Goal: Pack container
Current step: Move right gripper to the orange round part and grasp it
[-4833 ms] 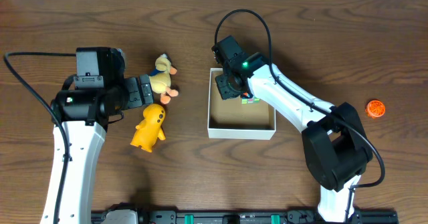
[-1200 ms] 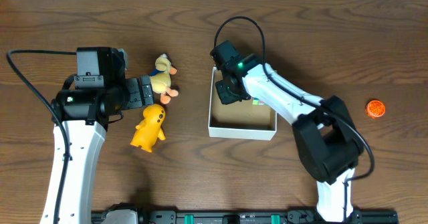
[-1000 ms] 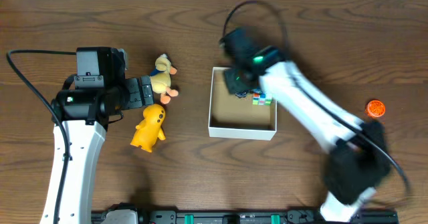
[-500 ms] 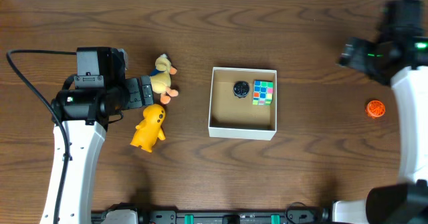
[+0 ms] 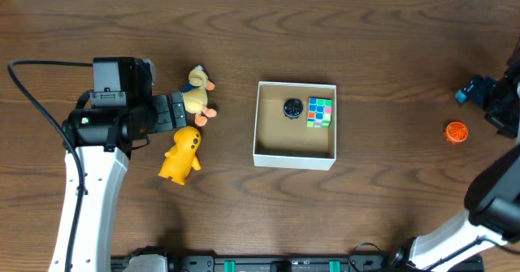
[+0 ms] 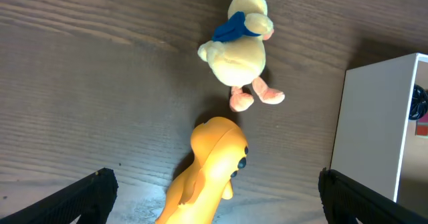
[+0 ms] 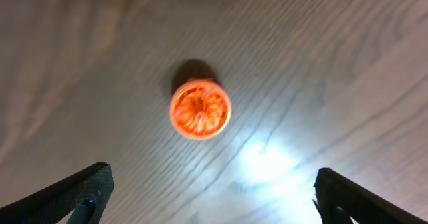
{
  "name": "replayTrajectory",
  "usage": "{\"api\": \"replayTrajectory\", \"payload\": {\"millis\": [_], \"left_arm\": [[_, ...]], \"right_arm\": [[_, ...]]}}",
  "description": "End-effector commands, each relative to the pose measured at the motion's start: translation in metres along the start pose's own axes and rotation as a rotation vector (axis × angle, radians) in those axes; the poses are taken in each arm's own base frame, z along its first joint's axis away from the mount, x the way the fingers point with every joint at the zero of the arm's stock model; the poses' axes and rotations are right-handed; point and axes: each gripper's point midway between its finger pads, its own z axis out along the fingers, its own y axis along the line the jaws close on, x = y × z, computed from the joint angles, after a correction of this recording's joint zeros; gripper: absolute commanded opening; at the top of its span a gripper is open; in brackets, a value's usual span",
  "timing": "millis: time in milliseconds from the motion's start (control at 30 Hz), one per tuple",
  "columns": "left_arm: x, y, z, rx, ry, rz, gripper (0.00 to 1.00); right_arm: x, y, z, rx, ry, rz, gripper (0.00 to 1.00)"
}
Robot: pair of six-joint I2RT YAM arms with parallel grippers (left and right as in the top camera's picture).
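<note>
The desk (image 5: 244, 28) is dark brown wood with a visible grain. One container (image 5: 293, 160) stands at its centre: square, shallow, with thin white walls and a tan cardboard floor.

There are two claws. The left claw (image 6: 215, 184) is released and empty, beside the toys. The right claw (image 7: 214, 180) is released and empty, over the disc.

Two toys lie left of the container: one smooth yellow figure (image 5: 182, 153) and one pale plush duck (image 5: 197, 93) with a blue scarf.

One multicoloured cube (image 5: 319, 113) and one small black round part (image 5: 292, 108) lie inside the container, near its far wall. One ribbed orange disc (image 7: 200, 109) lies well to the right.
</note>
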Motion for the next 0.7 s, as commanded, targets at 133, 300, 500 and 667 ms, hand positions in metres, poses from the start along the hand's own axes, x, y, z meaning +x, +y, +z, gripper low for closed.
{"api": "replayTrajectory", "payload": {"millis": [133,300,500,667], "left_arm": [[0.003,-0.001,0.004,0.006,0.017,0.009,0.98],[0.003,-0.001,0.004,0.006,0.017,0.009,0.98],[0.003,-0.001,0.004,0.006,0.017,0.009,0.98],[0.003,-0.001,0.004,0.006,0.017,0.009,0.98]], "right_arm": [[0.004,0.01,0.045,-0.027,0.081,-0.046,0.99],[0.01,0.016,0.064,-0.061,0.08,-0.055,0.99],[0.021,0.019,0.085,-0.079,0.083,-0.068,0.99],[0.032,0.017,0.1,-0.076,0.094,-0.079,0.99]]}}
